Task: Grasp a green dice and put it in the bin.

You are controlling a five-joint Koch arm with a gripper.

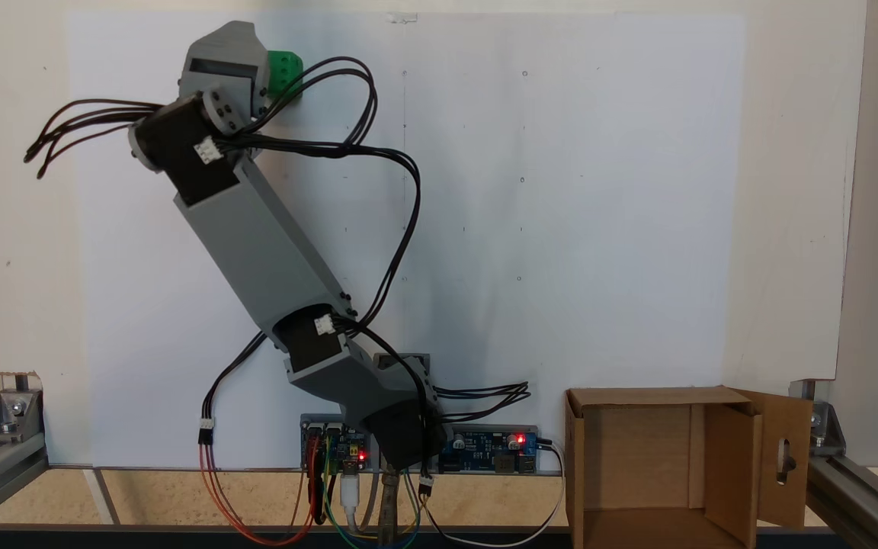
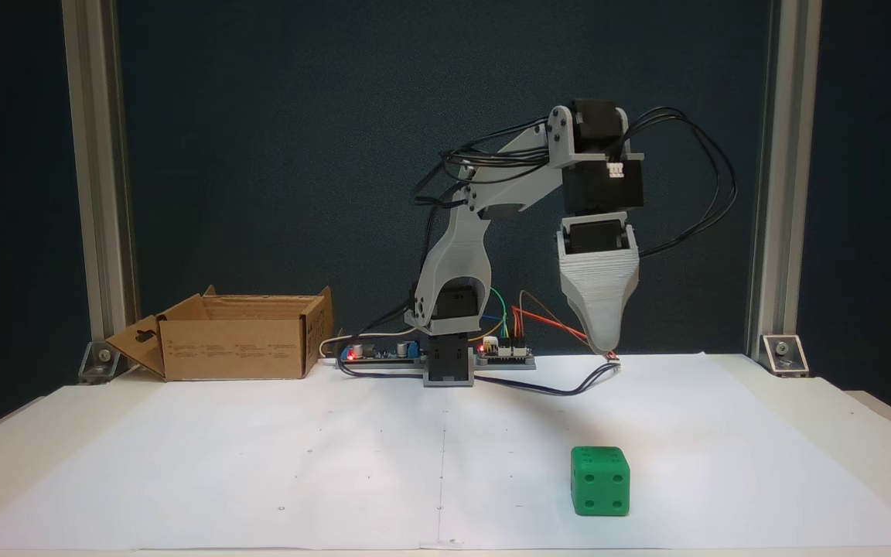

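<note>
The green dice (image 2: pixel 600 481) sat alone on the white paper sheet (image 2: pixel 260 456) covering the worktop (image 2: pixel 863 433), toward the front and right of centre in a fixed view, with pips showing on its top and near faces; in a fixed view from above it peeked out beside the grey wrist housing, partly hidden (image 1: pixel 285 72); nothing touched it. The end effector (image 2: pixel 604 340) hung above and behind the dice, pointing down, its tapered grey tip clear of the paper; only one tip showed, so I could not tell whether its jaws were parted, and it held nothing visible. The bin (image 2: pixel 237 348) stood well apart at the far left edge of the sheet, open, one flap with a slot cutout folded outward (image 1: pixel 786 457); the circuit boards (image 2: pixel 384 352) lay by the arm's base (image 2: pixel 448 363).
</note>
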